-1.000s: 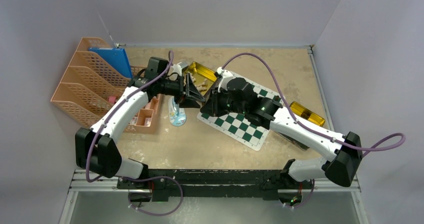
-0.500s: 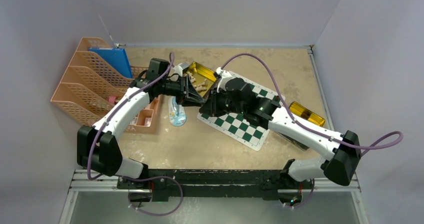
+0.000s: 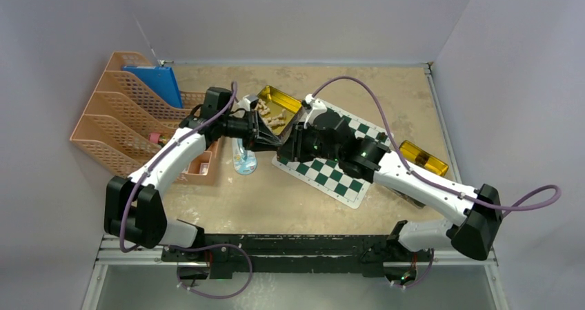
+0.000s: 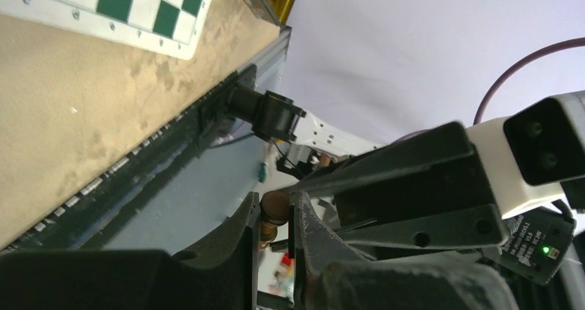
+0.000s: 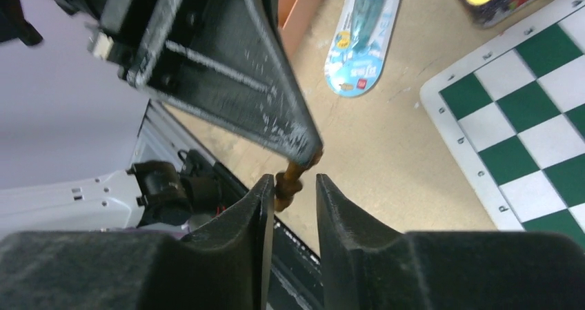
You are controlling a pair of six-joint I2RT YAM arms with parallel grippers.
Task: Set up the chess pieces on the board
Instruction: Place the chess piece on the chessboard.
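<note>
- Dark brown chess piece [image 5: 289, 183] is off the table [image 3: 290, 199], held in the air where the two gripper tips meet. In the top view that meeting point is over the near-left edge of the board [image 3: 336, 177], just in front of the gold tin [image 3: 279, 97]
- Left gripper [image 4: 274, 203]: closed on the piece. The left wrist view shows both fingers pressed against it with no gap, and the right wrist view shows its tips pinching the piece's upper end
- Right gripper [image 5: 294, 180]: jaws apart, one on each side of the piece's free end. The piece lies against or just beside one finger, with a sliver of daylight to the other. No grip now, in my judgement
- Governing relation: the two grippers face each other tip to tip. The piece's long axis runs roughly along the line between them, a little tilted against the right fingers. The piece sits inside the right jaws, which are letting go of it
- Which end is the base cannot be told from either wrist view; the piece is small and partly covered
- Judgement: a handover from right to left, the right arm being the one lying across the board. The next move calls for the right jaws to open wider and back off while the left holds on. The tilt may let the piece swivel or slip in the new grip
</note>
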